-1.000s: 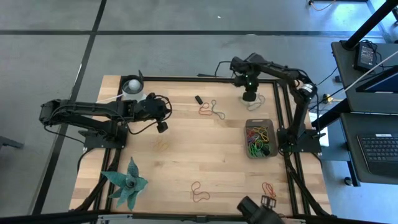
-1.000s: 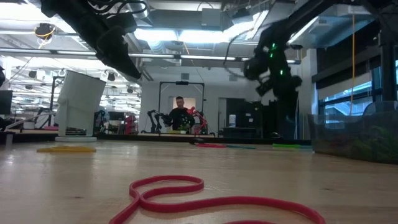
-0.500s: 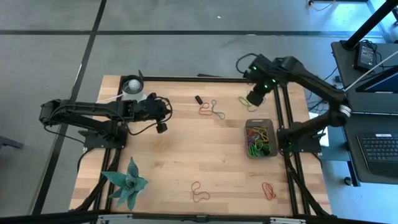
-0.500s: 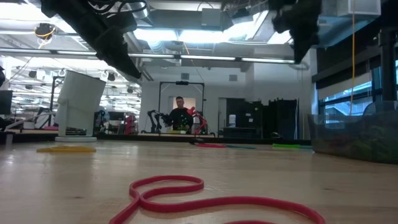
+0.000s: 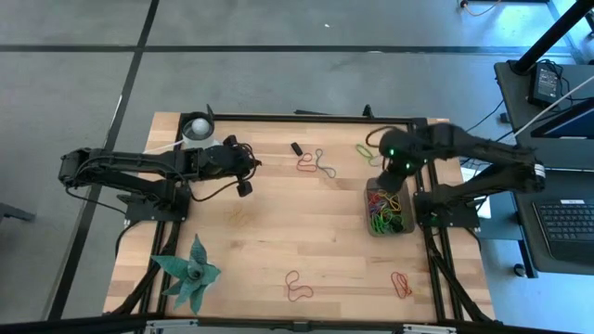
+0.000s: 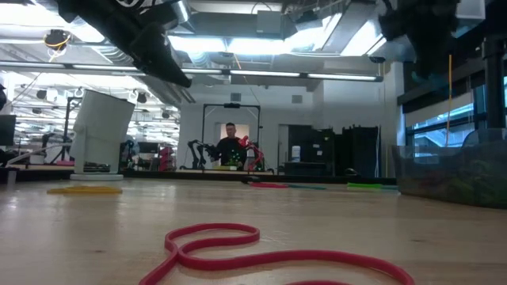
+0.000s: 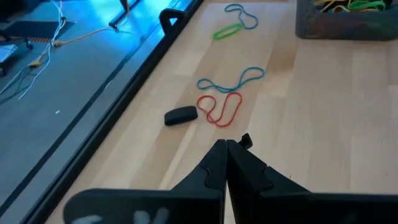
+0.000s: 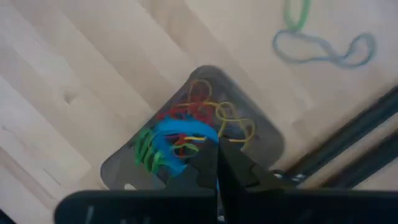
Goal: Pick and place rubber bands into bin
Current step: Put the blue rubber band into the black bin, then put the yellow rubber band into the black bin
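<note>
Moved: right gripper (image 8: 217,163) has swung from the far edge to over the bin (image 5: 387,206).
Jaws: pressed together on a blue rubber band (image 8: 176,136), ready to drop it.

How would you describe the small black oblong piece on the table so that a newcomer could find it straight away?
Start at the white cup at the table's far left corner and go along the far edge toward the bin. Roughly midway lies the black oblong piece, just beside a red rubber band. It is solid, dark and stubby, unlike the thin coloured loops around it.
</note>
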You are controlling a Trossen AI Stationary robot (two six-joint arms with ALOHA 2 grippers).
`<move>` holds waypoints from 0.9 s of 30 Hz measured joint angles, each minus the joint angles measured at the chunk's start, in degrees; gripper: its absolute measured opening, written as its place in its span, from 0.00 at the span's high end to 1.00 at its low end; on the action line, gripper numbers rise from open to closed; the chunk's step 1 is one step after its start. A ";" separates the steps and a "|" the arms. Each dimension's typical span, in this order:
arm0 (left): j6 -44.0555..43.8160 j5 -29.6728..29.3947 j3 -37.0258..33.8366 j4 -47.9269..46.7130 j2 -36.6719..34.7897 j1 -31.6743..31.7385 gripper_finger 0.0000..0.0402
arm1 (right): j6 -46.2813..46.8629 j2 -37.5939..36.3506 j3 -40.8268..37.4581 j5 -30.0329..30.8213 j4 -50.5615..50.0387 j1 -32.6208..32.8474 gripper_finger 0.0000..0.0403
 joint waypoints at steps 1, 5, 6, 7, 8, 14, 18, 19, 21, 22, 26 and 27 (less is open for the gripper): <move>0.00 0.00 0.00 0.03 0.00 0.00 1.00 | 1.67 -0.91 -2.60 -0.47 1.94 1.15 1.00; 1.21 -0.09 0.00 0.08 0.00 0.01 1.00 | 7.81 -3.52 -12.11 -1.55 8.98 5.00 1.00; 2.32 -0.09 0.00 0.10 0.00 0.01 1.00 | 9.50 -3.77 -14.30 -1.62 10.49 5.78 1.00; 3.21 -0.09 0.00 0.12 0.00 0.01 1.00 | 10.98 -3.83 -16.35 -1.60 11.69 6.50 1.00; 3.82 -0.07 0.00 0.14 0.00 -0.01 1.00 | 12.25 -3.87 -18.44 -1.63 13.15 7.22 1.00; 3.96 -0.04 0.00 1.35 0.00 -0.01 1.00 | 17.15 -3.83 -27.96 -2.10 21.16 9.09 0.98; 3.97 -0.04 0.00 1.65 0.00 -0.01 1.00 | 21.37 -3.83 -30.27 -2.19 21.49 9.09 0.92; 3.97 -0.04 0.00 1.65 0.00 0.00 1.00 | 21.50 -3.83 -30.32 -2.19 21.50 9.09 0.90; 3.96 -0.04 0.00 1.65 0.00 0.01 1.00 | 21.41 -3.83 -30.27 -2.19 21.61 9.09 0.86; 3.95 -0.04 0.00 1.65 0.00 0.01 1.00 | 21.30 -3.83 -30.10 -2.16 21.54 9.09 0.84; 3.89 -0.02 0.00 1.65 0.00 -0.01 1.00 | 21.21 -4.53 -29.54 -1.99 21.01 9.09 0.75; 3.89 -0.02 0.00 1.65 0.00 0.00 1.00 | 21.20 -4.82 -29.38 -2.01 20.58 9.09 0.73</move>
